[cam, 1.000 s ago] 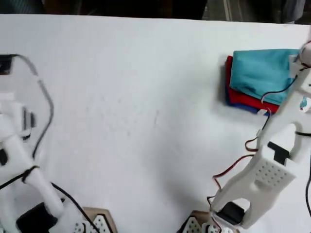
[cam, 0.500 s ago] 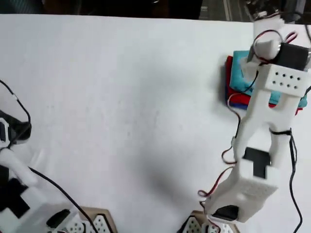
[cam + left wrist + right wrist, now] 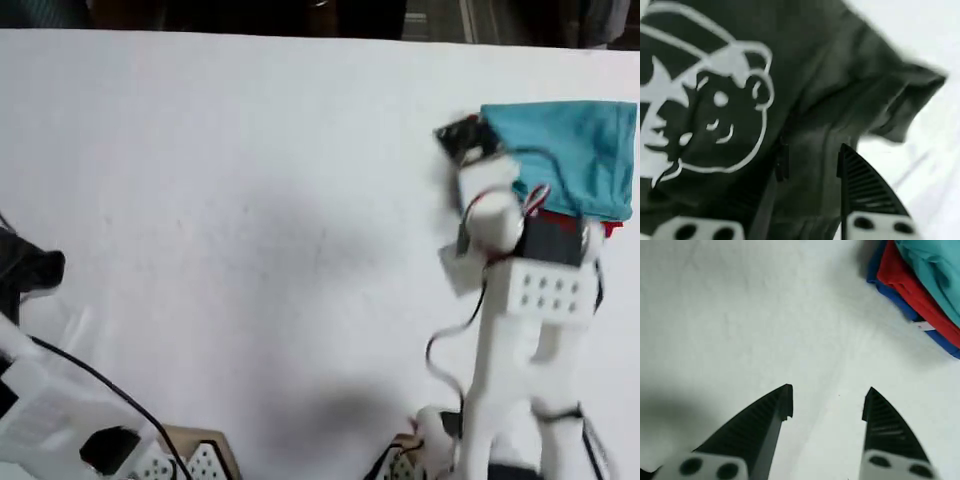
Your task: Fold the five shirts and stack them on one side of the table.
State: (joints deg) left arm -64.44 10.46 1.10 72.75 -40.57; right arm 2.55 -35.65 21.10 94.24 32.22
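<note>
Three folded shirts (image 3: 560, 150) lay stacked at the right of the table (image 3: 250, 150), our right gripper (image 3: 827, 395) gaped empty beside them, and our left gripper (image 3: 812, 160), its hold impossible to tell, sat at the dark shirt (image 3: 815, 75), which we judged needed spreading flat next.

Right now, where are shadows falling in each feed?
High view: soft grey shadows lie on the white table beside the right arm; the folded teal shirt is well lit. Right wrist view: a dark shadow sits beside the open right gripper. Left wrist view: the dark grey printed shirt has deep shade in its folds.
</note>
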